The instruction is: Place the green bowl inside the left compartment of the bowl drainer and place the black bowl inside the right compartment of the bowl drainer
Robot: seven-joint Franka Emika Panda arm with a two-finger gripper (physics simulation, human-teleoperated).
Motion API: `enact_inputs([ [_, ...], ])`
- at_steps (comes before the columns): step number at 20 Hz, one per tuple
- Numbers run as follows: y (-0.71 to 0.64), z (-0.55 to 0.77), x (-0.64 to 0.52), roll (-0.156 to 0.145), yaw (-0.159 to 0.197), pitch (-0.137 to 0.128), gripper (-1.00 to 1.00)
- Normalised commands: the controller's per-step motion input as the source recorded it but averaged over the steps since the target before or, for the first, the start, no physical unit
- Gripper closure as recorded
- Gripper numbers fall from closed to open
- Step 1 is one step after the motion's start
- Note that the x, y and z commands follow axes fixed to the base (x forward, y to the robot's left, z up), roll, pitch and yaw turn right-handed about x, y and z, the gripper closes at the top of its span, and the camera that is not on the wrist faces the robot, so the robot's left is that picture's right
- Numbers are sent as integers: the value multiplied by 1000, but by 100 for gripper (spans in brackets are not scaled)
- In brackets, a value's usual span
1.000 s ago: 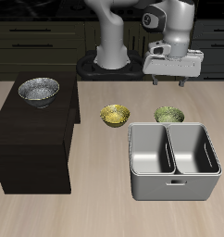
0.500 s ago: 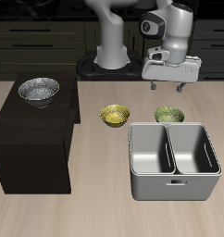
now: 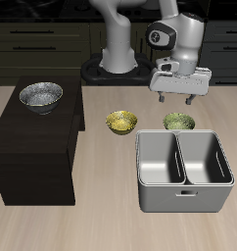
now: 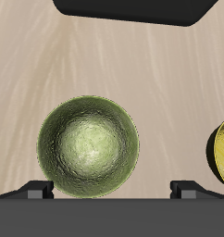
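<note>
The small olive-green bowl (image 3: 178, 122) sits on the table just behind the light-grey bowl drainer (image 3: 184, 199). My gripper (image 3: 177, 99) hangs open above it, apart from it, with nothing between its fingers. In the wrist view the green bowl (image 4: 88, 145) lies ahead of my two fingertips (image 4: 37, 190), left of centre. The black bowl (image 3: 40, 95), wider with a silvery speckled inside, rests on top of the dark cabinet (image 3: 37, 147). Both wells of the drainer hold nothing.
A small yellow-gold bowl (image 3: 120, 122) stands on the table beside the green bowl, between it and the cabinet; its edge shows in the wrist view (image 4: 223, 153). The robot base (image 3: 116, 64) stands behind the bowls.
My gripper has come down and a little toward the table's front, closing in on the green bowl. Bowls and drainer have stayed put.
</note>
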Motion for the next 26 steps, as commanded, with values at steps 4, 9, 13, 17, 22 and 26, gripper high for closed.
enact_inputs([
  [4, 9, -230, 2, -9, -4, 32, -100],
  [9, -10, -191, -13, -12, 9, -6, -100],
  [13, -9, -192, 62, -14, 6, 24, -100],
  [17, -46, -209, 33, -25, -2, 11, -100],
  [22, -4, -272, 1, -9, -5, 17, -100],
  [26, -84, -238, -6, -15, -21, 33, -100],
])
